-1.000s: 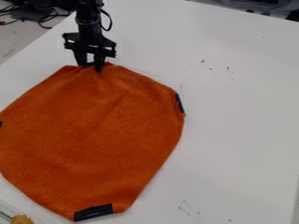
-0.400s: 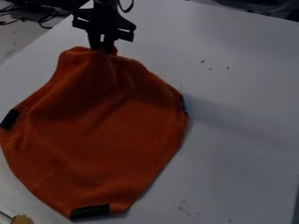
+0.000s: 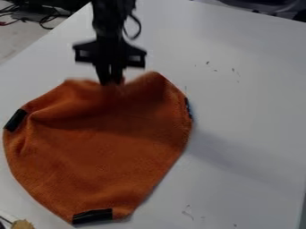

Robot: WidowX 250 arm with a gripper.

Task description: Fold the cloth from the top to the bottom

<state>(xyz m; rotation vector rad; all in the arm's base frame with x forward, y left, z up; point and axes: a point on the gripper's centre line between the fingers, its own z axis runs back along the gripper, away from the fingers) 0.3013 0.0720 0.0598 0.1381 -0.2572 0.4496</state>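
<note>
One black claw pinches the top of the orange cloth. I think it's starting the fold; next, bring it down to the bottom.

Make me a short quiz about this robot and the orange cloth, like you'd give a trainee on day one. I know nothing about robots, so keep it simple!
1. Multiple choice: where does the gripper hold the cloth?
a) at its bottom edge
b) at its top edge
c) at its left edge

2. True or false: the cloth's top edge already lies on its bottom edge.

3. Fill in the missing word: the left strip, the right strip and the bottom strip on the cloth are all coloured ____.

Key: 1. b; 2. false; 3. black
</note>
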